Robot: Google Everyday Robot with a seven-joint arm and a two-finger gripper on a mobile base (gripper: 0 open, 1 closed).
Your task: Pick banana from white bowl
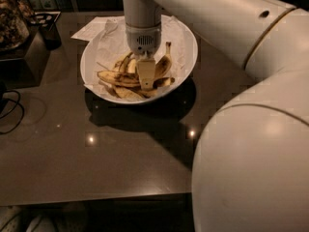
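Note:
The white bowl [186, 40], lined with crinkled white paper, stands on the dark table at the upper middle. It holds several speckled yellow bananas. The longest banana [115, 78] lies across the bowl, pointing left. Its stem end rises at the right. My gripper [146, 76] reaches straight down into the bowl's middle, among the bananas and at the middle of the long one. It hides what is under it.
My arm's large white links [251, 144] fill the right side. A dark box with clutter [19, 28] stands at the far left, and a black cable [9, 111] lies below it. A white sheet [91, 29] lies behind the bowl. The table's front edge [96, 197] runs along the bottom.

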